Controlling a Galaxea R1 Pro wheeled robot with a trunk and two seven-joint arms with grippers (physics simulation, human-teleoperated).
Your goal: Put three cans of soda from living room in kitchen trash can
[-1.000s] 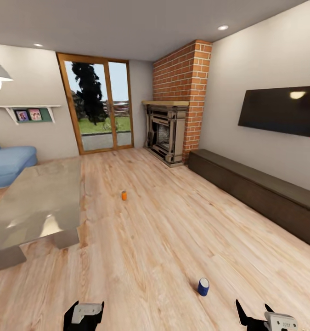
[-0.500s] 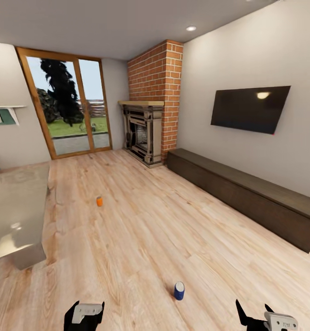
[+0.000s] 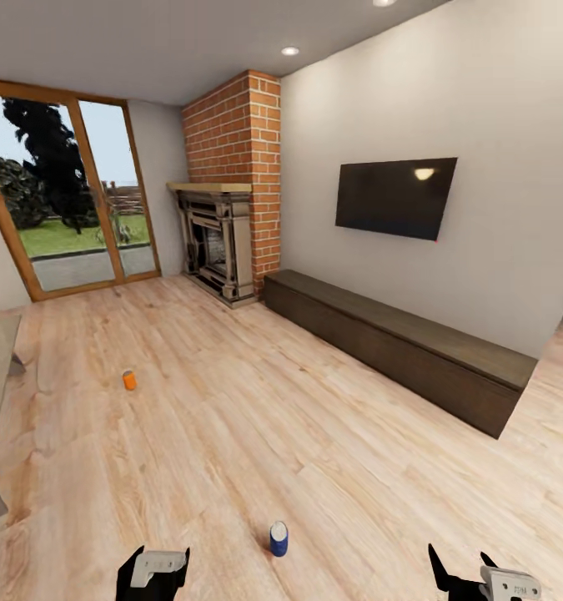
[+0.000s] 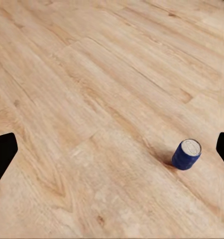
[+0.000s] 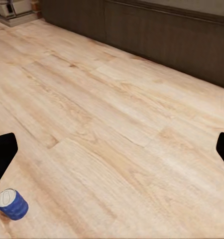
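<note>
The left gripper [image 3: 153, 576] and right gripper [image 3: 473, 580] are hanging low over the wood-plank floor [image 3: 314, 434], each with its fingers spread wide and gripping nothing. A dark blue can [image 3: 278, 538] is standing upright on the floor between them, nearer the left one. An orange can [image 3: 129, 380] is standing well beyond, toward the brick fireplace [image 3: 223, 238] and long dark bench [image 3: 398, 342].

Blue can [image 5: 12, 204] upright on plank floor [image 5: 117, 134].
</note>
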